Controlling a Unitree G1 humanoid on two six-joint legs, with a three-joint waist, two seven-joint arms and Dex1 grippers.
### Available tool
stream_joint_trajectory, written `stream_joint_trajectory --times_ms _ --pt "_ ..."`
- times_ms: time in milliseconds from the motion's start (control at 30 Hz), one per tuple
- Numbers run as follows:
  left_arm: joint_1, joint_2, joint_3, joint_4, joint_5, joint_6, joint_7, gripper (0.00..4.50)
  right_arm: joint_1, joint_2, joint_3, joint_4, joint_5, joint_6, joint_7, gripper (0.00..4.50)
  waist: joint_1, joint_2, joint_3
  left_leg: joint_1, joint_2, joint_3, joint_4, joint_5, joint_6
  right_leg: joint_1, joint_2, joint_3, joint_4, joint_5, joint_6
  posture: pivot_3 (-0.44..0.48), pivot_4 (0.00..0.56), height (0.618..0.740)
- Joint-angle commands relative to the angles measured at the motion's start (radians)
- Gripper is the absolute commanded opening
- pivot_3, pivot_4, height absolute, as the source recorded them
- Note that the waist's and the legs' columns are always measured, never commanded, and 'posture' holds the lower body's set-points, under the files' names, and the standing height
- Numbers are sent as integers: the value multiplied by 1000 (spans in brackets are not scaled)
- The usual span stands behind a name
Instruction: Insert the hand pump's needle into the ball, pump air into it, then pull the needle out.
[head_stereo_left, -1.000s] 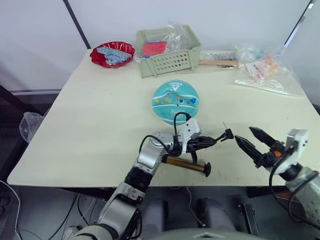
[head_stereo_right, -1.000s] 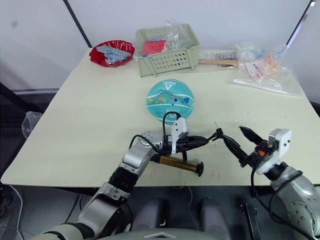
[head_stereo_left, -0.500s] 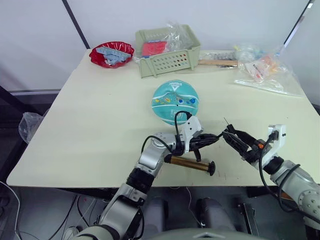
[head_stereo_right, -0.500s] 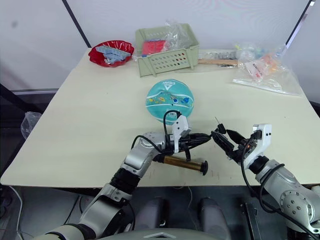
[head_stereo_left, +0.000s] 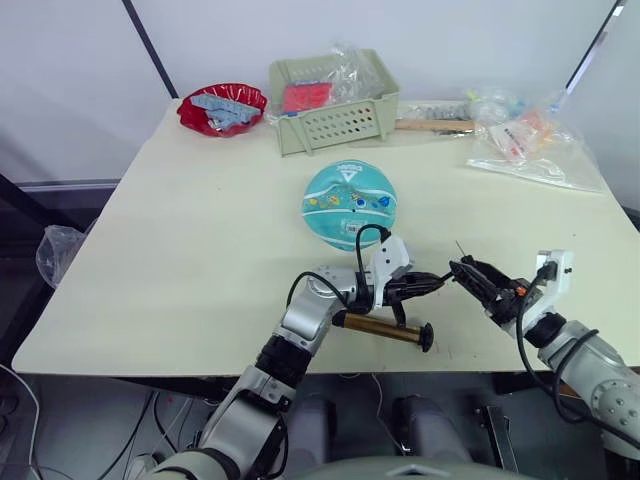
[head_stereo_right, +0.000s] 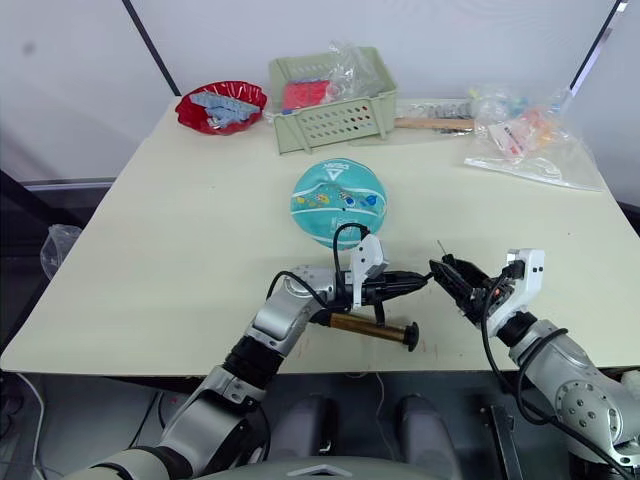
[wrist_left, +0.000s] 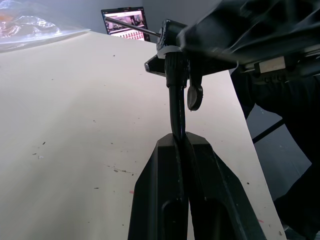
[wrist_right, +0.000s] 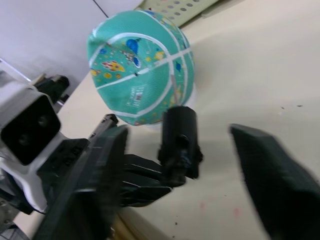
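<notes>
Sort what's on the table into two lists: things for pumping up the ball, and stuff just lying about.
For the job:
- ball
- hand pump
- needle
- left gripper, shut on the hose
- right gripper, open around the needle fitting

Lying about:
- green basket
- red dish
- plastic bags
- wooden-handled tool

The thin metal needle (head_stereo_left: 461, 248) is too fine to trace fully. The right gripper's (wrist_right: 190, 165) black fingers (wrist_right: 265, 180) are blurred and cut off by the wrist view's edge.

Silver-grey jointed arms with black cables looping over them; each claw, left claw (head_stereo_left: 425, 284) and right claw (head_stereo_left: 468, 272), has black fingers on a white wrist block.
</notes>
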Motion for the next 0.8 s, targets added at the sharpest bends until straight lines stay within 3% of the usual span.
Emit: stream_joint_trajectory --times_ms 33,133,467,500,567,633,800 --pt "-20 -1 11 -9 -10 -18 3 0 -3 -4 -16 -7 -11 -29 30 1880 -2 0 0 0 0 0 0 0 0 0 0 0 0 0 0 0 150 740" --pt "-14 7 3 -13 -7 -22 -1 0 -4 -1 -12 1 -23 -34 44 383 -8 0 0 0 0 0 0 0 0 0 0 0 0 0 0 0 150 740" --pt "8 16 14 -26 -19 -2 18 0 -11 8 -2 8 -71 -54 82 330 -16 0 0 0 0 0 0 0 0 0 0 0 0 0 0 0 150 740" --pt "7 20 20 -27 -18 -8 24 768 -11 6 0 5 -79 -59 88 330 -16 0 0 0 0 0 0 0 0 0 0 0 0 0 0 0 150 740" --pt "3 26 30 -30 -19 -15 31 1179 -12 2 5 2 -97 -72 103 330 -16 0 0 0 0 0 0 0 0 0 0 0 0 0 0 0 150 740" --pt "-5 48 42 -39 -24 -25 20 1913 -9 -15 19 -6 -140 -108 149 330 -16 0 0 0 0 0 0 0 0 0 0 0 0 0 0 0 150 740" --pt "-15 131 96 -134 -82 -23 -39 4222 13 -95 49 -11 -274 -220 281 330 -17 0 0 0 0 0 -1 0 0 0 0 0 0 0 0 0 150 740"
